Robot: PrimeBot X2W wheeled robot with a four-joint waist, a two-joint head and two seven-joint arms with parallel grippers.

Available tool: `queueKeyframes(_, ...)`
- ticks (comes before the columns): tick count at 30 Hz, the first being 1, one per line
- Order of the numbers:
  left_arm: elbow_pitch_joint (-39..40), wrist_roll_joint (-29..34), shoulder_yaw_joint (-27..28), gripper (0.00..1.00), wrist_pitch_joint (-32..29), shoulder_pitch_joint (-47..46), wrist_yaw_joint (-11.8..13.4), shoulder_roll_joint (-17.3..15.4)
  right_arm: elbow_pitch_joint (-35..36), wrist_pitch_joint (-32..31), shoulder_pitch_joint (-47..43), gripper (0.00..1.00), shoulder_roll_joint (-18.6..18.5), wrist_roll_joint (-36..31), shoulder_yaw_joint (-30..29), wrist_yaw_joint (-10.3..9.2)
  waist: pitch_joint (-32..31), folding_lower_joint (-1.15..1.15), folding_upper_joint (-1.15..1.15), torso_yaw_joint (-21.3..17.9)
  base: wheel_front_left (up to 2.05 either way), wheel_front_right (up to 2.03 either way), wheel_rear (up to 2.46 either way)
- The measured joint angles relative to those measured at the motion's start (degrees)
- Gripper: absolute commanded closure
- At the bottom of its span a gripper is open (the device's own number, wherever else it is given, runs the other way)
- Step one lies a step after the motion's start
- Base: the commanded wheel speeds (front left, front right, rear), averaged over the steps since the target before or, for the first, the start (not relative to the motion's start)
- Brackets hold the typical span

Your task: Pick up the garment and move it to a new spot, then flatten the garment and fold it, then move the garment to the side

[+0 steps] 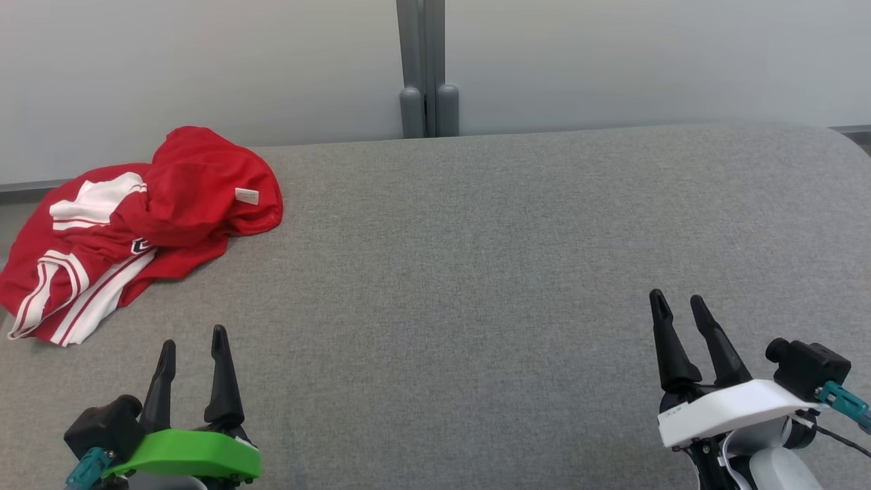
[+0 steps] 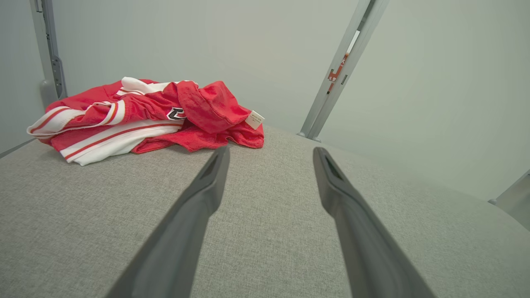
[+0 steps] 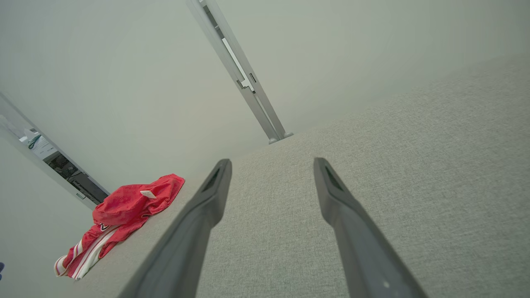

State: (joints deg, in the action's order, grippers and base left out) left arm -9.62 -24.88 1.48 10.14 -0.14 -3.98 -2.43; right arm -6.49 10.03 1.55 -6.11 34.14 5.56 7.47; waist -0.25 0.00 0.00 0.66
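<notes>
Red garment (image 1: 136, 224) with white stripes, crumpled in a heap at the far left corner of the grey table (image 1: 476, 272), near the wall (image 1: 204, 68). Small white tag (image 1: 246, 196) on the heap's right side, facing up. Not yet lifted or flattened.

Left gripper (image 1: 193, 337) at the near left, spread wide and empty, above bare table. Pointed up the table, just short of the garment's striped end and not touching it. From the left wrist, garment (image 2: 145, 120) ahead and to the left of the tips, with grey cloth between.

Right gripper (image 1: 677, 297) at the near right, likewise spread wide and empty, well apart from the garment. From the right wrist, garment (image 3: 124, 211) far off at the lower left.

Grey post (image 1: 422, 68) upright behind the table's far edge, about the middle.
</notes>
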Motion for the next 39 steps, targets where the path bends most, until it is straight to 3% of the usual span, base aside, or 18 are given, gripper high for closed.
queueKeyframes(29,-1.47,11.77,-2.50,0.00,3.39,0.32,0.44,-0.15,-0.58,3.39,-0.37,0.00,-0.46,-14.00,1.31,0.01,-0.20,0.00,0.00,0.71,0.00,0.00,0.00)
queueKeyframes(39,-2.97,14.68,-3.12,0.00,4.52,0.25,-0.45,-0.21,-0.71,4.48,-0.73,0.00,-0.69,-17.68,1.54,0.01,-0.44,0.00,0.00,1.11,0.00,0.00,0.00)
